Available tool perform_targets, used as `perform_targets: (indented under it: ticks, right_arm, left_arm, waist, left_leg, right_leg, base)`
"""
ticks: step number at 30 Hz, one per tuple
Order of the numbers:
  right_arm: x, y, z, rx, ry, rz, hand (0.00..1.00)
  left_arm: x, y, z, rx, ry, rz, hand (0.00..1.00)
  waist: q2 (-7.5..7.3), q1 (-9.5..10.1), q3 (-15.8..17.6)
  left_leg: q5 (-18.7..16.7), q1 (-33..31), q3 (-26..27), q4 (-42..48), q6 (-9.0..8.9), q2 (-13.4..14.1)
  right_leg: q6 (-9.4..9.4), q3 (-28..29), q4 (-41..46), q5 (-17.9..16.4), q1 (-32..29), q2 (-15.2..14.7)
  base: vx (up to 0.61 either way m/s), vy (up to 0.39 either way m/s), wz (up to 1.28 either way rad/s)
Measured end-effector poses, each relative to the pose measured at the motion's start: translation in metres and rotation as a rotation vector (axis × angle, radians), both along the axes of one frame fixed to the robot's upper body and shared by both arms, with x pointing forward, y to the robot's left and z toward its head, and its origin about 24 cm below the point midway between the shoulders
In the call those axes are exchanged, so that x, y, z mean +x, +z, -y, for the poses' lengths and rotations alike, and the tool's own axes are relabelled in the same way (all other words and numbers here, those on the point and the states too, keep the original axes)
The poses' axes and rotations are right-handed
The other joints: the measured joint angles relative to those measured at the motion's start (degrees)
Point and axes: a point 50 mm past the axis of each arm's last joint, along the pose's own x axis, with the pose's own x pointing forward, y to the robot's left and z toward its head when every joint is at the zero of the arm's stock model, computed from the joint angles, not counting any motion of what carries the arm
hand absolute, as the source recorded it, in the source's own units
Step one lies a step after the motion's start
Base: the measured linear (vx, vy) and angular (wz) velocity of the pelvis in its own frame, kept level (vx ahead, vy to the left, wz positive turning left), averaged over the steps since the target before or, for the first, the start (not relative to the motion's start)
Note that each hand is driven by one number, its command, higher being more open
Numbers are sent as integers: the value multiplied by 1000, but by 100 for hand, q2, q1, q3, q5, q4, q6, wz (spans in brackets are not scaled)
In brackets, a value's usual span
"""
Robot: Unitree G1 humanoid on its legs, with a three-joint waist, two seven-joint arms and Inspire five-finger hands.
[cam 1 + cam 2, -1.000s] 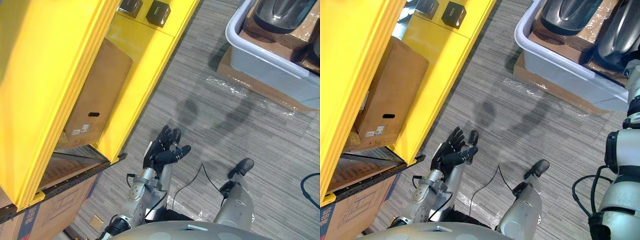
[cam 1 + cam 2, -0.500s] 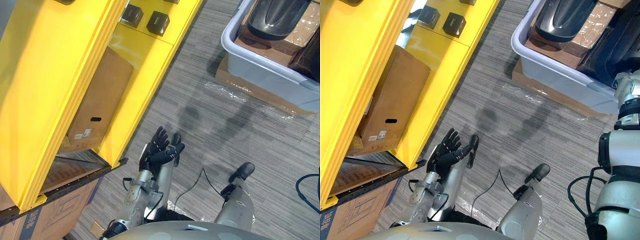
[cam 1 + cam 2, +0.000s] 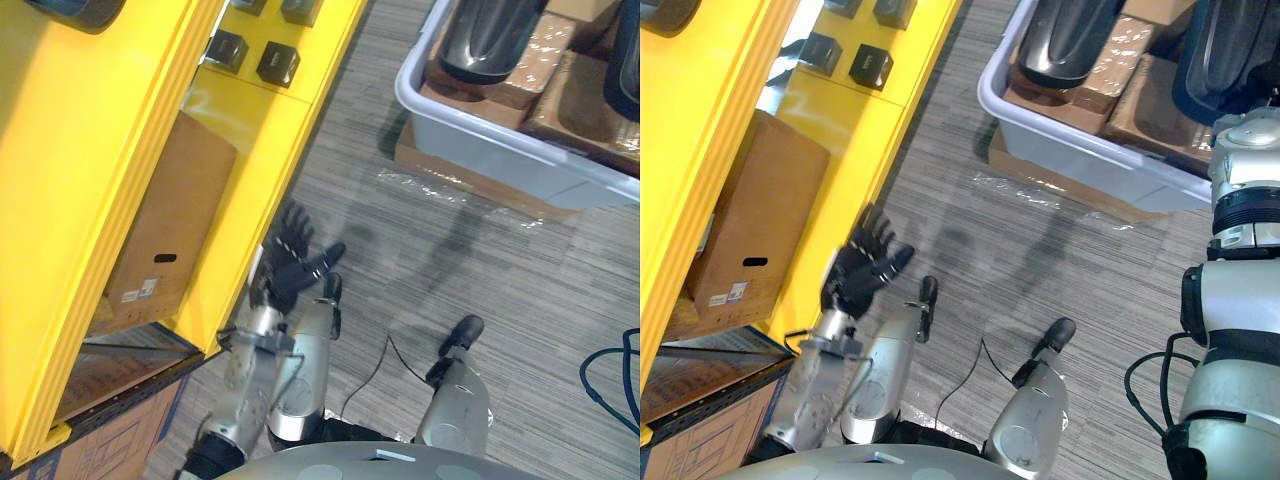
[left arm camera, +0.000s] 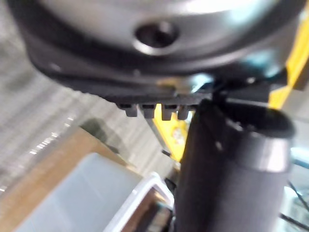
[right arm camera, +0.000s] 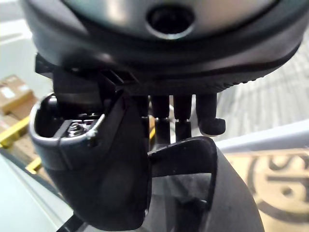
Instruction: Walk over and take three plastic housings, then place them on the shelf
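Carpet floor (image 3: 420,260), housings (image 3: 490,35) in bin (image 3: 480,140), beyond left hand (image 3: 285,272)

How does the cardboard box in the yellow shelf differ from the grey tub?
The cardboard box is brown; the grey tub is pale plastic. The cardboard box is closed, with a handle slot; the grey tub is open-topped and holds dark housings. The cardboard box stands inside the yellow shelf; the grey tub stands apart, in the open. Both are box-shaped containers.
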Motion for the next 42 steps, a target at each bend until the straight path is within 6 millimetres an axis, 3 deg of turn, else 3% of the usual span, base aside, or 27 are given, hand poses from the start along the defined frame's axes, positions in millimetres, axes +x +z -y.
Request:
perform_targets:
  ticks: [2,3,6,10,13,15,18,22,27,34,38,42]
  right_arm:
    - [2,8,-6,-57,16,12,0]
    - [5,15,-14,-136,36,14,0]
    - [13,17,-29,-185,87,14,0]
    - [33,6,-58,-204,191,-8,0]
    - [38,6,-70,-236,231,0,0]
    - [42,5,-90,-317,291,20,0]
    - [42,4,-106,-437,344,44,0]
    - [40,3,-118,-517,391,78,0]
    - [41,-31,-139,-572,471,40,0]
    - [43,-68,-143,-534,502,-46,0]
    - [43,-67,-151,-618,504,-34,0]
    - [41,-68,-166,-690,533,33,0]
  left_arm:
    - [13,21,-5,15,-14,65,100]
    - [27,42,-11,33,-34,121,100]
    - [39,60,-16,75,-59,169,100]
    - [57,73,-4,58,-227,108,100]
    - [68,70,11,42,-339,25,100]
    - [76,60,18,6,-413,-84,100]
    - [81,53,27,-53,-496,-186,100]
    - [81,45,46,-86,-609,-286,100]
    - [78,34,70,-155,-663,-390,100]
    - [82,41,86,-207,-648,-376,100]
    - [88,43,86,-294,-619,-375,100]
    - [92,53,87,-423,-626,-366,100]
  waist:
    - [-27,-93,17]
    - [-111,-143,69]
    - [-242,-287,116]
    - [-590,-452,126]
    - [-682,-538,141]
    - [-816,-607,129]
    - [-1037,-719,123]
    - [-1168,-830,100]
    - [-1459,-888,-41]
    - [-1502,-890,-53]
    - [-1512,-907,-50]
    - [-1613,-930,-57]
  left_leg:
    - [23,119,26,-70,-3,1]
    - [74,269,109,-194,-18,22]
    - [162,388,129,-363,-60,67]
    - [402,677,214,-816,-180,221]
    - [521,847,241,-1038,-237,284]
    - [598,1075,365,-1240,-272,354]
    - [677,1228,416,-1404,-315,401]
    - [725,1368,473,-1502,-345,456]
    - [784,1486,578,-1631,-416,599]
    - [889,1532,613,-1788,-422,598]
    - [900,1514,611,-1796,-428,612]
    - [899,1500,611,-1793,-428,611]
  right_leg:
    - [0,18,-1,0,73,0]
    - [-2,75,-3,-1,101,6]
    - [-32,101,-10,-19,141,54]
    - [-61,184,-73,-33,168,225]
    - [-64,238,-107,-31,228,304]
    - [-66,337,-127,-31,279,373]
    - [-73,384,-223,-33,375,444]
    - [-91,443,-281,-23,457,514]
    - [-166,502,-424,33,498,681]
    - [-200,526,-526,97,504,705]
    - [-199,524,-534,99,485,723]
    - [-200,527,-534,102,470,724]
  base:
    - [-25,-10,-9]
    - [-36,-18,-16]
    - [-17,-37,-10]
    - [-3,-66,-14]
    - [-6,-57,-8]
    - [-3,-43,-22]
    - [-11,-34,-12]
    - [-22,-22,-10]
    - [-5,-31,-11]
    - [-2,-3,-2]
    - [0,0,0]
    - [0,0,0]
